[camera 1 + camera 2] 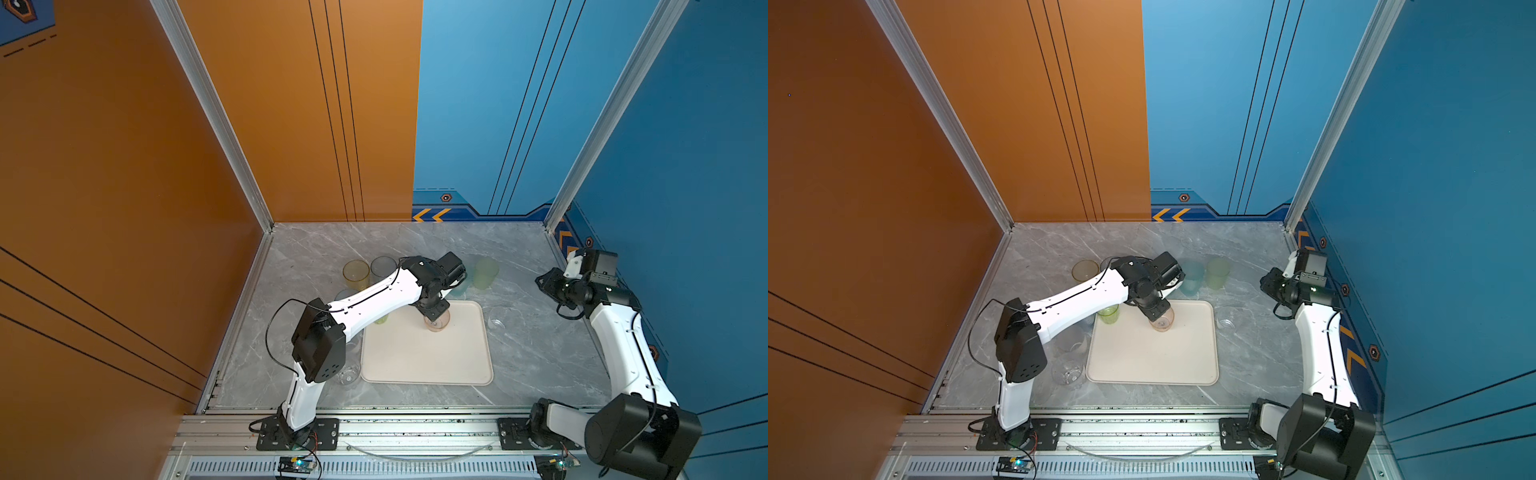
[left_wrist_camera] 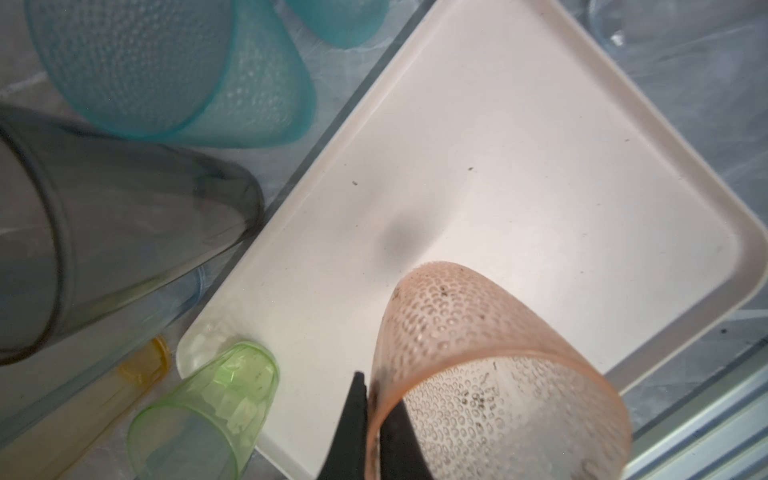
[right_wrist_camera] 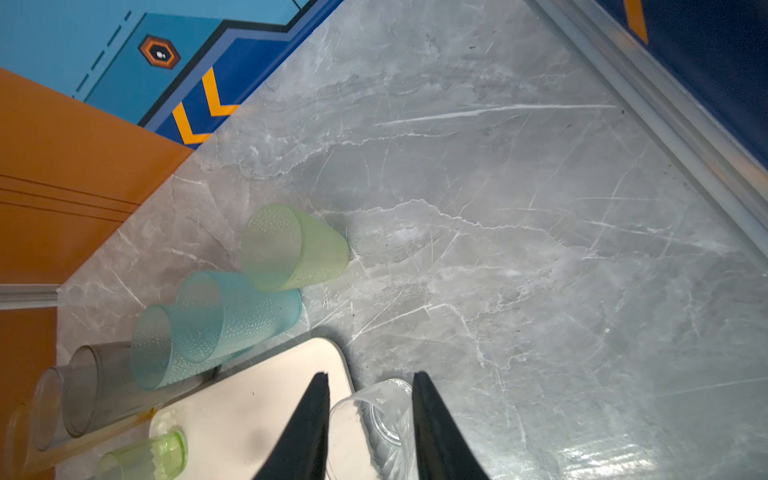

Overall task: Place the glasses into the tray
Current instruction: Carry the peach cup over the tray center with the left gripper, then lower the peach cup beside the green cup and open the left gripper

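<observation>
The tray (image 1: 428, 374) lies mid-surface (image 1: 532, 353), bare apart from the pink tumbler (image 2: 498, 374) and a small green glass. That tumbler stands upright over the tray's far part, well inside the rim. Whether its base touches the tray I cannot tell. The left end effector (image 2: 376, 399) pinches the tumbler's wall at the rim, one finger inside and one outside, jaws narrow.

The main risk is release. A thin rim grip on a light tumbler may let it tip or hop if the jaws part before the base sits flat. The inner finger may also drag it over when the arm lifts out.

The right end effector (image 3: 370, 376) hangs empty near the right wall, jaws partly apart, clear of the work.

A crowd lines the tray's far and left edges: a tall grey tumbler (image 2: 124, 232), teal tumblers (image 2: 166, 70), a pale green tumbler (image 1: 486, 272) and a yellow glass (image 1: 356, 274). The small green glass (image 2: 208, 407) sits at the tray's corner, nearest the left arm's way out, so a careless sweep could topple it. A clear glass (image 1: 494, 322) stands just beside the right edge.
</observation>
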